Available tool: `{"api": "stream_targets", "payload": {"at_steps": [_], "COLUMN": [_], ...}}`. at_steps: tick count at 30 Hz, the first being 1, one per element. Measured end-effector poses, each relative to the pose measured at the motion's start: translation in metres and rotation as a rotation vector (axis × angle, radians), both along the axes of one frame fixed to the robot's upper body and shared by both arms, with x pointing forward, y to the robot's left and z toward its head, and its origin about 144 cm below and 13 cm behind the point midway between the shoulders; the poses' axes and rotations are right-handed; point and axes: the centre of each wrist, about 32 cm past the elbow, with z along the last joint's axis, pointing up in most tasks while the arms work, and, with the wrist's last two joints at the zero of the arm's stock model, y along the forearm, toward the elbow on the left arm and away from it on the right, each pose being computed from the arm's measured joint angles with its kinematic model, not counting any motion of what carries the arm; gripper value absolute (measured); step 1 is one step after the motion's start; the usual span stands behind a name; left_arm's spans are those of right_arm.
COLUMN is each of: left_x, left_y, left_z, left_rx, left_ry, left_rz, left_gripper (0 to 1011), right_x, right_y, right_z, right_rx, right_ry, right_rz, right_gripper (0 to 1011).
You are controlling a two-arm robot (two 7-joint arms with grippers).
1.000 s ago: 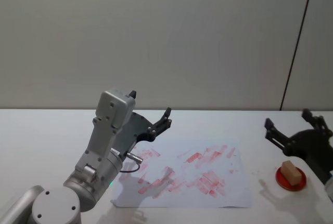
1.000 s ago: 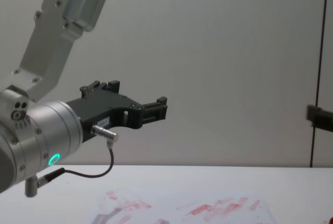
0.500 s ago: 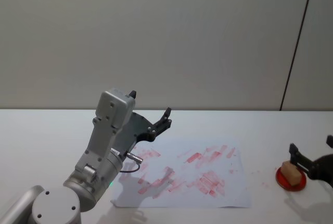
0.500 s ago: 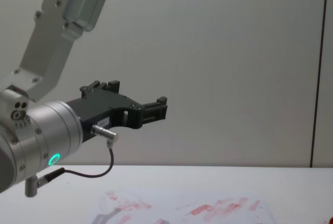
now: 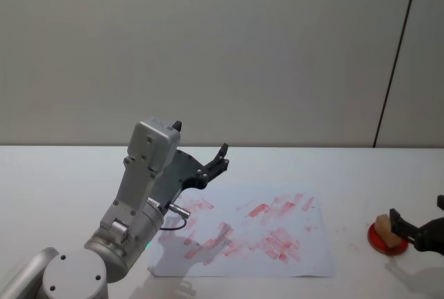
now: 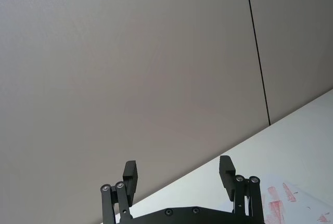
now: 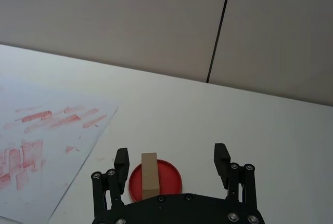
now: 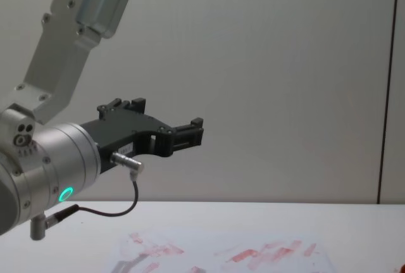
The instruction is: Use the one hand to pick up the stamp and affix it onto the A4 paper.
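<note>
The stamp, a tan wooden block, stands upright on a round red ink pad at the table's right. My right gripper hangs open at the right edge, close to the stamp. In the right wrist view the stamp shows between the spread fingers of this gripper, nearer one finger, with no contact visible. The A4 paper, white with red-pink prints, lies flat mid-table and shows as the paper in the right wrist view. My left gripper is held open, raised above the paper's left part.
The big silver left arm with its green ring fills the chest view's left, above the paper's far edge. A white table spreads around the sheet. A plain wall stands behind.
My right gripper has drawn back and down toward the lower right edge, now level with the stamp. The left arm, paper and stamp have not moved.
</note>
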Motion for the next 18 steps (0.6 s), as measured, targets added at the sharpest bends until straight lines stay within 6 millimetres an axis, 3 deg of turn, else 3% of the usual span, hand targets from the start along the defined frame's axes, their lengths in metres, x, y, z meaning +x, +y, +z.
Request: {"api": "stream_targets", "payload": {"at_steps": [18], "left_x": [0.000], "left_y": [0.000], "left_z": [0.000], "left_rx": [0.000], "left_ry": [0.000], "left_rz": [0.000], "left_gripper": [1002], "right_x": [0.023], "right_y": [0.004], "right_z": [-0.004], "right_rx": [-0.033], "right_ry": [0.119], "right_rz": [0.052], "right_gripper": [1001]}}
